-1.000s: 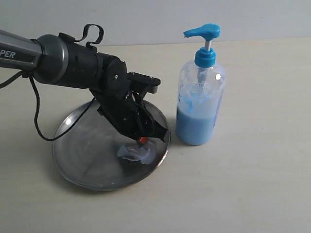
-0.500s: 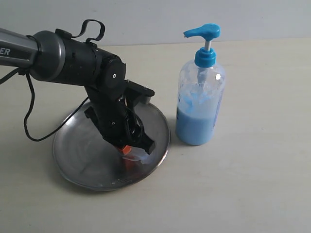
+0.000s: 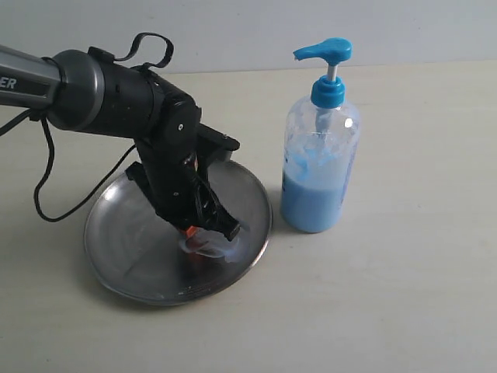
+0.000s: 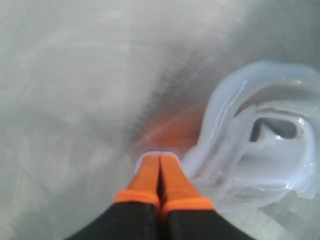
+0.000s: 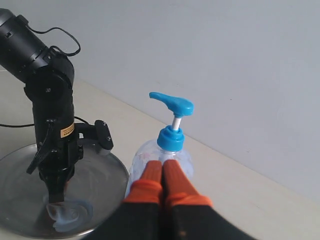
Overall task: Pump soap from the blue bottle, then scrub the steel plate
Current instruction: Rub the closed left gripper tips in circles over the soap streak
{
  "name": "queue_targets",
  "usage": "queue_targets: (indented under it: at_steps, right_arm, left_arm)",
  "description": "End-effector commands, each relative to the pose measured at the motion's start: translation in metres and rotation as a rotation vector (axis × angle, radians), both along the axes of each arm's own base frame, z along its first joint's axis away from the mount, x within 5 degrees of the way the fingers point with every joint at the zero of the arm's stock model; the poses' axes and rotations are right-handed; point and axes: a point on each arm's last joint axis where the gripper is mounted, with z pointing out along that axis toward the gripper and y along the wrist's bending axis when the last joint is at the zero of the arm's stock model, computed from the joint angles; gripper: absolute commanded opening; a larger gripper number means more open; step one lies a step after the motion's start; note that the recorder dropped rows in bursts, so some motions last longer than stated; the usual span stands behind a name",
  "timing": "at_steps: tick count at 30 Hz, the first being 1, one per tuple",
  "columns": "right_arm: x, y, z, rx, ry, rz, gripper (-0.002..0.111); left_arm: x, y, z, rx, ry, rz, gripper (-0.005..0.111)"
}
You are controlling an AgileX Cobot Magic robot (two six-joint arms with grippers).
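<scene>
The steel plate (image 3: 124,233) lies on the table to the left of the blue bottle (image 3: 318,171). A pale blue puddle of soap (image 3: 216,249) sits on the plate near its right rim. My left gripper (image 3: 196,235) points steeply down, shut and empty, its orange tips touching the plate at the puddle's edge. Up close, the left gripper (image 4: 159,157) has soap on its tips, with the thick smear of soap (image 4: 260,150) beside them on the brushed plate (image 4: 65,100). My right gripper (image 5: 162,164) is shut and empty and hovers short of the bottle (image 5: 172,137), apart from it.
The bottle's blue pump head (image 3: 326,50) stands raised, its spout towards the plate. A black cable (image 3: 46,194) hangs from the left arm (image 3: 116,97) and loops over the table at the plate's left. A pale wall (image 5: 225,60) runs behind the table.
My left gripper has slid across the plate from the right rim towards the middle, dragging through the soap, and its wrist now stands steeper. The bottle has not moved.
</scene>
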Motion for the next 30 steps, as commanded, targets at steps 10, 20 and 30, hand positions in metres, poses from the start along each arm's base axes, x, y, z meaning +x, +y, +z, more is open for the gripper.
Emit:
queue_targets:
  at_steps: [10, 20, 30]
  right_arm:
    - [-0.001, 0.001, 0.000, -0.004, -0.019, 0.013, 0.000]
    - [-0.001, 0.001, 0.000, -0.004, -0.019, 0.013, 0.000]
    - [-0.001, 0.001, 0.000, -0.004, -0.019, 0.013, 0.000]
  left_arm:
    - [-0.016, -0.015, -0.010, -0.163, 0.162, -0.009, 0.000]
    - [-0.017, -0.024, -0.008, -0.262, 0.174, 0.035, 0.000]
    - [-0.010, -0.027, -0.017, -0.293, 0.113, 0.061, 0.000]
